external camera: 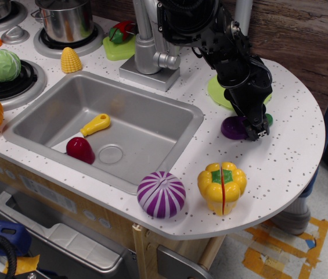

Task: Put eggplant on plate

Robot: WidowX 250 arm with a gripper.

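Lying on the tabletop (291, 157) just at 6 o'clock of the plate (220, 92), the eggplant (233, 127) runs 9-to-3, stem at 3, directly under the claw (257, 129), whose closure I cannot tell.

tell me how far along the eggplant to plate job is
Early stage. Done: the gripper has reached the eggplant and sits low over its stem-side half. In hand: the grasp itself; the arm hides the fingers, so I cannot tell whether they have closed. Left: the eggplant lies on the counter just in front of the lime-green plate, so it must be lifted, carried back and set down on it.
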